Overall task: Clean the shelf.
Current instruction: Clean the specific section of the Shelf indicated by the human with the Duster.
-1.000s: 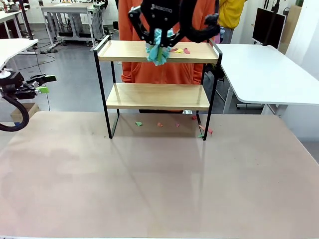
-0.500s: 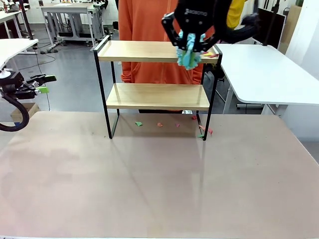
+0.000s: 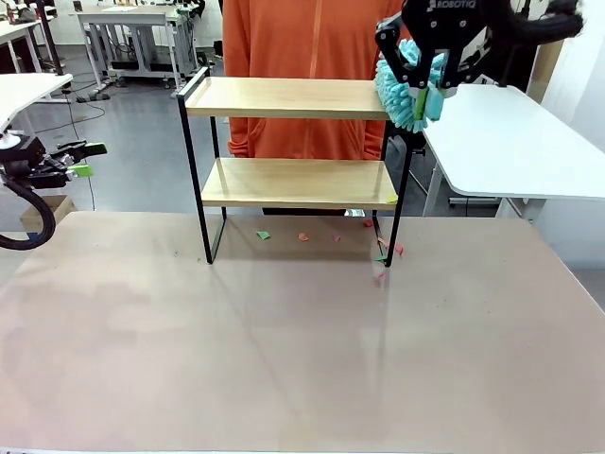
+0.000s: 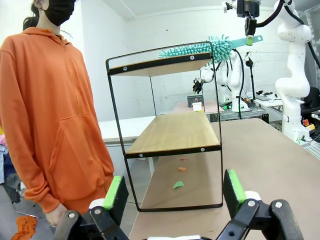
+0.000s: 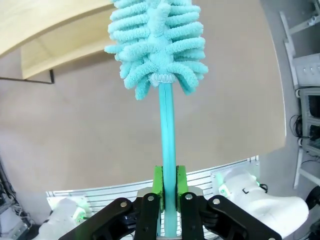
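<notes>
Shelf stands upright at the far side of the tabletop, all four feet on it. Its long axis runs left to right across the front view, and the open front faces the robot. Both wooden boards lie level, one above the other, with the raised black rails at the two short ends. From the left wrist view the shelf shows end-on, its long axis pointing away from the camera.

The right end effector hangs at the right end of the top board, fingers pressed together on the handle of a teal duster. The duster head is just beside the right end rail — whether it touches the rail I cannot tell. In the left wrist view the duster lies nearly level at top-board height.

The left end effector is well apart at the left, off the tabletop, with fingers spread wide and nothing between them.

Small paper scraps lie on the tabletop under and just before the shelf — red and green ones. A person in an orange hoodie stands behind the shelf.
</notes>
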Motion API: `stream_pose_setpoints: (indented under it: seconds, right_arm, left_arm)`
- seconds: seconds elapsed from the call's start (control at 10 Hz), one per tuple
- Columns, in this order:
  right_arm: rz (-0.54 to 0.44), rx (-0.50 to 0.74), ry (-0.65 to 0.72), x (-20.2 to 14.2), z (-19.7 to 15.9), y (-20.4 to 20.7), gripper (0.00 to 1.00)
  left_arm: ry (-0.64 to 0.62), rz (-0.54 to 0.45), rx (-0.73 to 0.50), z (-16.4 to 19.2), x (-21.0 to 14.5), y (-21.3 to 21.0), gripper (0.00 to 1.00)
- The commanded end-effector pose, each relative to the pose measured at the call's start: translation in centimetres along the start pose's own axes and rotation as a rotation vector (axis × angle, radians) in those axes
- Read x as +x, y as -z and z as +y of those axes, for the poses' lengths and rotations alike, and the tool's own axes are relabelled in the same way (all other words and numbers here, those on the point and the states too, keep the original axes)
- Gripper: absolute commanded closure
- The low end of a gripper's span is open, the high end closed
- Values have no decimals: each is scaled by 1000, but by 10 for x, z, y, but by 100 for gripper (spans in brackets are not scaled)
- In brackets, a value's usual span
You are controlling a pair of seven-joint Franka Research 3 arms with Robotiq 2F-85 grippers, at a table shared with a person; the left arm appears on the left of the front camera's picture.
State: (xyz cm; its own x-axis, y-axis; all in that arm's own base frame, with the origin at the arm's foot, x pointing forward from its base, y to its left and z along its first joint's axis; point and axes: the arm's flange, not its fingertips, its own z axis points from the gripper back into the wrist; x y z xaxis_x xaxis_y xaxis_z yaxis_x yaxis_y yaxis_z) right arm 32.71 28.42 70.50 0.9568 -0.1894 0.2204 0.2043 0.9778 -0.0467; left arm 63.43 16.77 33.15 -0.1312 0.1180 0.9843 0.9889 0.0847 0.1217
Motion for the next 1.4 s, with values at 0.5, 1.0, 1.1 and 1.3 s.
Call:
stream_pose_setpoints:
  seconds: [0.5, 1.0, 1.1, 1.3]
  right_arm:
    - [-14, -10, -39, -3, 1, -3, 87]
    - [-138, 45, -272, -24, -15, -47, 87]
    - [-141, 95, -338, -29, -14, -54, 87]
    - [-140, 202, -479, -39, -18, -67, 87]
  left_arm:
    - [14, 2, -1, -2, 3, 1, 0]
    - [14, 2, -1, -2, 3, 1, 0]
    - [14, 2, -1, -2, 3, 1, 0]
    - [14, 2, -1, -2, 3, 1, 0]
